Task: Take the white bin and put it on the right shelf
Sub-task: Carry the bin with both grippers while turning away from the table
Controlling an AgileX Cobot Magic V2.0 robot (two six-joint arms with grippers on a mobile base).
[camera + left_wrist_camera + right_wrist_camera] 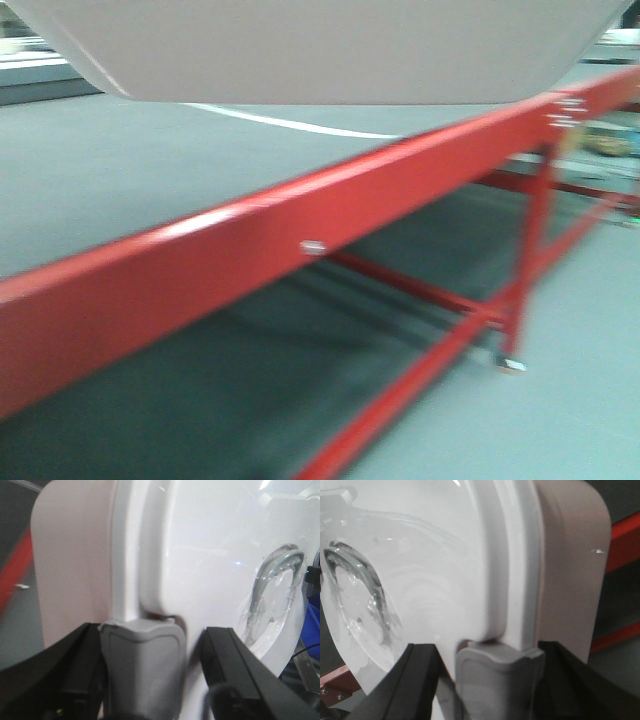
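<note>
the white bin (330,50) hangs above the red-framed table (300,215), our left gripper (142,665) and right gripper (492,680) pinching its grey latches to carry it level.

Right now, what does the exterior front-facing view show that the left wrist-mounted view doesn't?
Only the front view shows the red-framed table at length, with its grey top, cross braces and foot, and the white bin from underneath. Only the left wrist view shows the left gripper straddling a grey latch on the bin's edge, plus the glossy lid with its clear handle recess. Both share the bin and a bit of red frame.
</note>
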